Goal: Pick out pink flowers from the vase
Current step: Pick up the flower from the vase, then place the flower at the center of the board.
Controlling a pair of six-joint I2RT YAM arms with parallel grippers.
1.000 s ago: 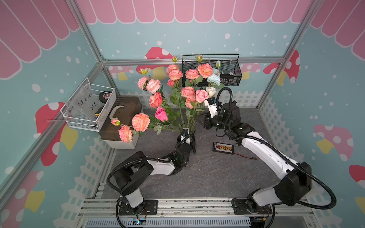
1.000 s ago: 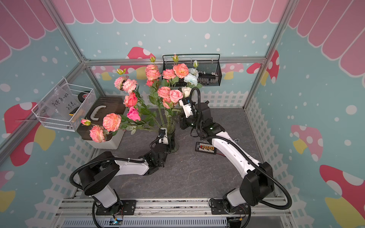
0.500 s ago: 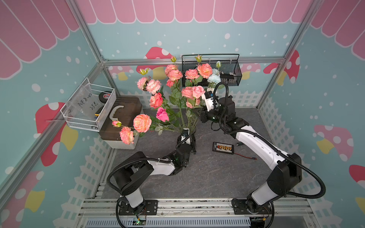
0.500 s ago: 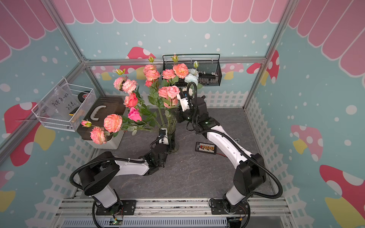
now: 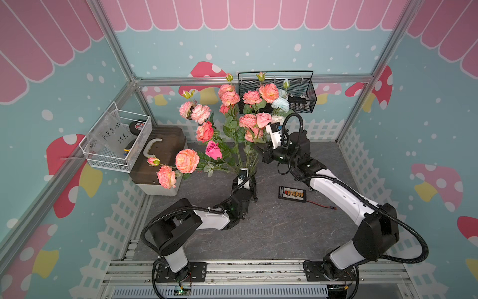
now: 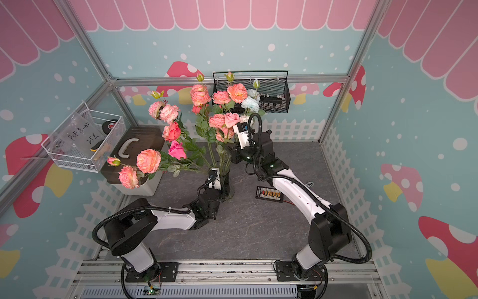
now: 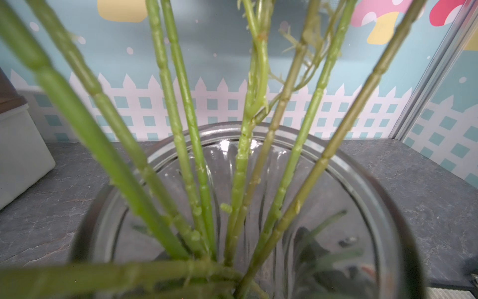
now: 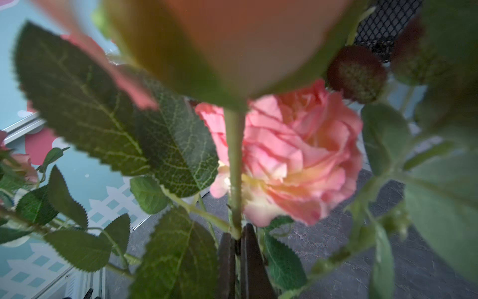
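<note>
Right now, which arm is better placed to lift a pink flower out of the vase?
The right. The right end effector is closed on the green stem of a pink flower, ready to lift. The left end effector sits low, gripping the vase, better suited to steadying it.

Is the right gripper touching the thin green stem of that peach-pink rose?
Touching. The right wrist view shows the right gripper, its dark fingers closed against both sides of the thin green rose stem, no gap.
</note>
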